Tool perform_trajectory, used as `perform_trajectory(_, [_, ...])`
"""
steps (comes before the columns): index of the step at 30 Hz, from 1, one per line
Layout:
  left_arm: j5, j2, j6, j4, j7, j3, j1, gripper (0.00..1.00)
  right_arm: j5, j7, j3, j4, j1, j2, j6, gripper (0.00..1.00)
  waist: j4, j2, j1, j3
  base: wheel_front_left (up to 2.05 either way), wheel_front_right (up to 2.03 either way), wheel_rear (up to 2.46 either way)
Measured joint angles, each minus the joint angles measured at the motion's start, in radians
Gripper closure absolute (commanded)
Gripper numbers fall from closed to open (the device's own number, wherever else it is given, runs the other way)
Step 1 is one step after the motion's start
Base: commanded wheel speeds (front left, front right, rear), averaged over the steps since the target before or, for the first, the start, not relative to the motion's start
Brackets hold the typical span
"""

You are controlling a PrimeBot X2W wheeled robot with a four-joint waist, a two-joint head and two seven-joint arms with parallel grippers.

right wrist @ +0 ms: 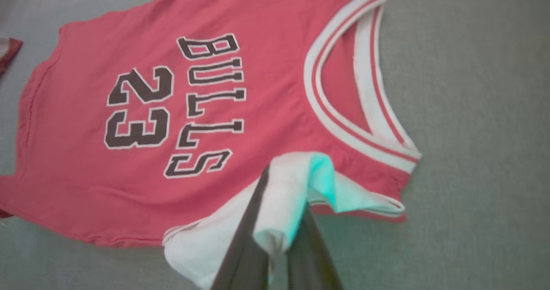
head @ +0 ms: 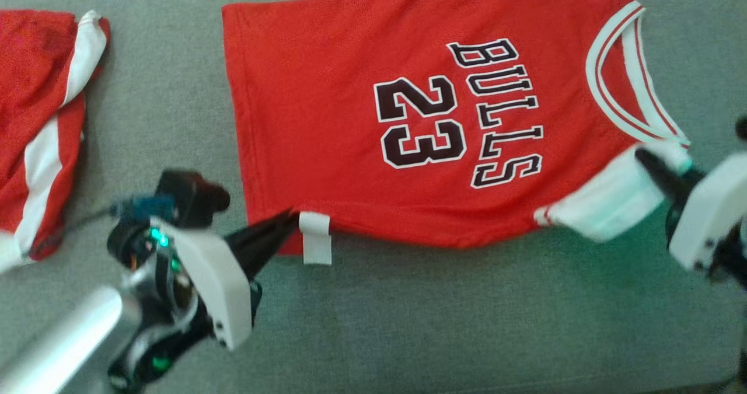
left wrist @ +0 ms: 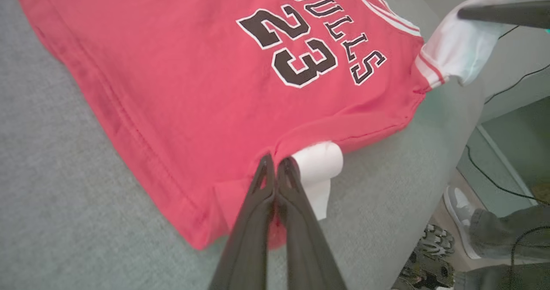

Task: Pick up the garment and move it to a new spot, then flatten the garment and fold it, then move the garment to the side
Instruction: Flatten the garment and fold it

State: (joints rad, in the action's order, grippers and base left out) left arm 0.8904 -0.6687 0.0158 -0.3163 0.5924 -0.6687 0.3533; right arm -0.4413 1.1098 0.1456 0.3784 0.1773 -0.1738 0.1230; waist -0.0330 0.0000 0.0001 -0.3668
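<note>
The garment is a red jersey with "BULLS 23" in black, spread flat on a grey surface with its neck to the right. My left gripper is shut on the jersey's near hem corner, beside a white label; the left wrist view shows the garment pinched between the closed fingers of that gripper. My right gripper is shut on the white sleeve near the shoulder. In the right wrist view that gripper has the sleeve of the garment bunched between its fingers.
Red shorts with white stripes lie at the left edge of the grey surface. In the left wrist view the surface ends at the right, where a person's shoes and cables lie on the floor below.
</note>
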Motion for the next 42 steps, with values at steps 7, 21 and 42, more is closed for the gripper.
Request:
perform_trajectory(7, [0.085, 0.053, -0.006, 0.096, 0.086, 0.022, 0.108, 1.0, 0.022, 0.052, -0.029, -0.091, 0.136, -0.038, 0.0, 1.0, 0.014, 0.0, 0.0001, -0.03, 0.0, 0.0, 0.0])
perform_trajectory(21, [0.086, 0.08, 0.003, 0.219, 0.091, 0.032, 0.172, 0.0, 0.083, -0.097, -0.064, -0.204, 0.242, -0.042, 0.0, 0.0, 0.017, 0.0, -0.0001, -0.061, 0.0, 0.0, 0.0])
perform_trajectory(42, [0.104, 0.043, 0.126, 0.075, -0.1, 0.132, -0.1, 0.0, 0.197, -0.212, -0.003, -0.231, 0.053, -0.152, 0.0, 0.0, -0.001, 0.0, -0.0001, -0.117, 0.0, 0.0, 0.0])
